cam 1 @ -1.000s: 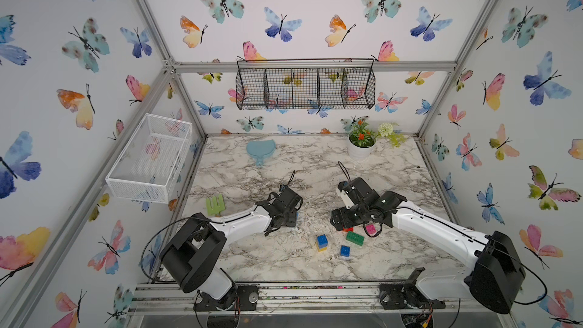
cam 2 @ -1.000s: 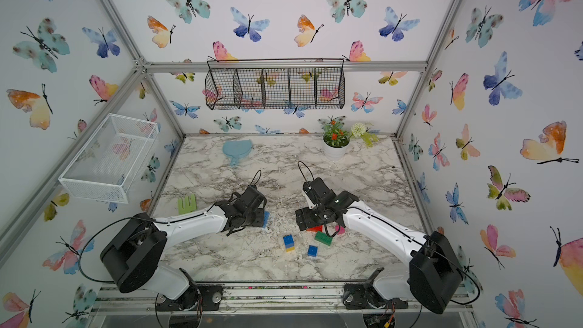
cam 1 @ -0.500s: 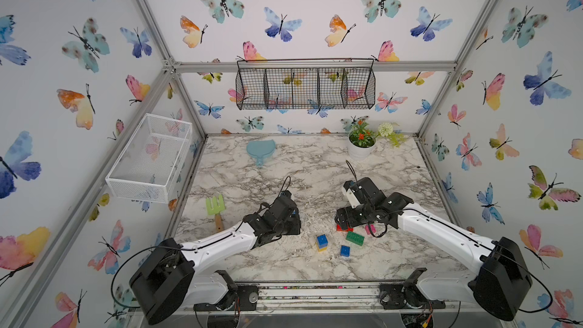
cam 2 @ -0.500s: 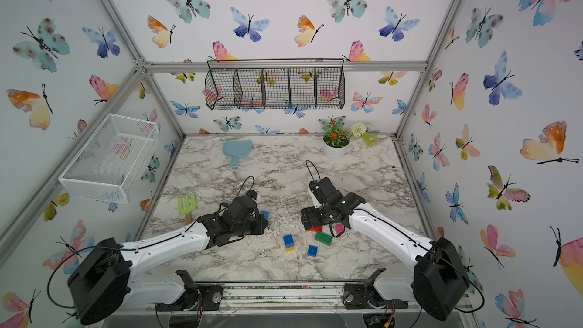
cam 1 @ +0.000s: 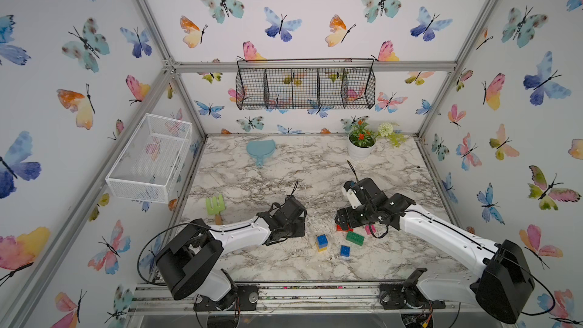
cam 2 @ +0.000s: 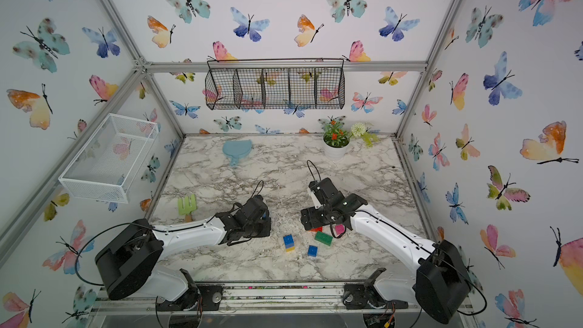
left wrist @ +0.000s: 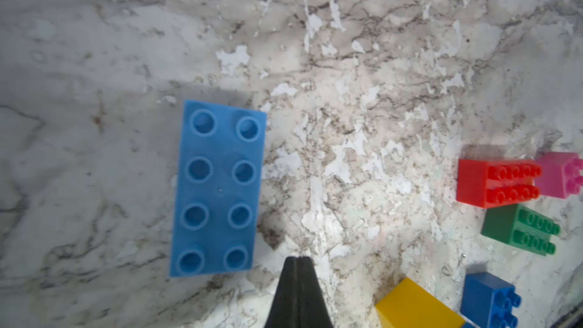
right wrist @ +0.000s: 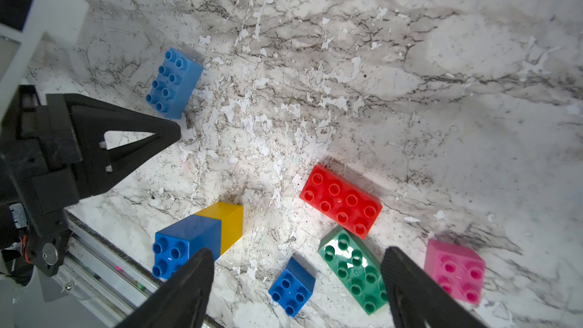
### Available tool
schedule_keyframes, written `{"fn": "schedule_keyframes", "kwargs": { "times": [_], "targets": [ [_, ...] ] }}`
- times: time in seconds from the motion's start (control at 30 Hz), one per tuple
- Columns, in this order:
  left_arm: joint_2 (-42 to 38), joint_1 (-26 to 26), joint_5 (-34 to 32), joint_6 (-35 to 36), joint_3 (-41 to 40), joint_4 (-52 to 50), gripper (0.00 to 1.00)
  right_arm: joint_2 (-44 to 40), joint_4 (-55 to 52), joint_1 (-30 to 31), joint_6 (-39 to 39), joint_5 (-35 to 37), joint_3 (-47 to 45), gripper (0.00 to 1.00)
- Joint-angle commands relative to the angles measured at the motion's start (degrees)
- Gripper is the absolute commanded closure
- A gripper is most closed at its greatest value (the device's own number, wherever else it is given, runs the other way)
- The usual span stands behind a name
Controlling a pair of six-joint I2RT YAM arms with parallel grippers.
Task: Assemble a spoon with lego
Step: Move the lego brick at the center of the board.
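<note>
**Hovering over seven lego bricks: two grippers, one clenched, one spread**

Seven studded lego bricks lie on a marble tabletop (cam 1: 284,168), all near its front edge, where the two arm bases are mounted.

Three bricks are long: one light-blue brick (left wrist: 217,187), one red brick (right wrist: 340,200) and one green brick (right wrist: 353,269). Four are short: one pink brick (right wrist: 454,269), one yellow brick (right wrist: 228,222) and two blue ones. The stacked blue brick (right wrist: 186,244) sits on top of the yellow brick, studs up, and this is the only joined pair. The loose blue brick (right wrist: 291,285) and the other four lie singly. Red, green and pink cluster close together toward the right. The light-blue brick lies apart from the other six, toward the left, and the left arm hides it in both top views.

The left gripper (left wrist: 298,261) has its jaws pressed together on nothing. Its tip sits just beside one corner of the light-blue brick, not around it.

The right gripper (right wrist: 298,255) has its fingers spread wide and holds nothing. In the right wrist view, the loose blue brick and the green brick show between its fingers. The blue-and-yellow pair lies just outside one finger and the pink brick outside the other.

Elsewhere on the tabletop are one pale-teal paddle (cam 1: 260,151) near the far edge, one green pronged toy (cam 1: 215,205) near the left edge and one potted plant (cam 1: 361,146) near the far right corner.
</note>
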Motion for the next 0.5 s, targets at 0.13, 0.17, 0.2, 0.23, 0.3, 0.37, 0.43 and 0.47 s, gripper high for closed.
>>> {"fn": "schedule_keyframes", "kwargs": {
  "times": [0.13,0.17,0.2,0.23,0.3,0.37,0.43,0.47],
  "targets": [
    [2.29,3.59,-9.21,3.12,1.96,-4.94,0.95,-0.43,1.02,-0.41,-0.8,-1.54,-0.78,0.14],
    [2.45,3.7,-9.8,3.59,2.74,-5.76,0.95,-0.37,0.95,-0.41,-0.88,-1.56,-0.8,0.15],
    [2.31,3.69,-10.19,3.9,3.18,-6.4,0.95,-0.38,0.82,-0.41,-0.88,-1.62,-0.78,0.14],
    [1.94,3.69,-10.59,4.17,3.38,-6.9,0.95,-0.42,0.81,-0.41,-0.88,-1.62,-0.94,0.15],
    [1.07,3.87,-11.89,4.38,3.04,-8.05,0.95,-0.63,1.03,-0.41,-0.82,-1.48,-1.37,0.15],
    [0.51,4.94,-12.34,4.86,2.38,-8.33,0.95,-0.77,1.73,-0.41,-0.71,-1.69,-2.04,0.15],
    [-0.02,5.58,-11.64,5.18,2.19,-8.09,0.95,-0.6,1.79,-0.41,-0.77,-1.79,-2.18,0.15],
    [-0.52,5.51,-10.59,5.41,2.32,-7.78,0.95,-0.51,1.61,-0.41,-0.8,-1.85,-2.09,0.15]
  ]
}}
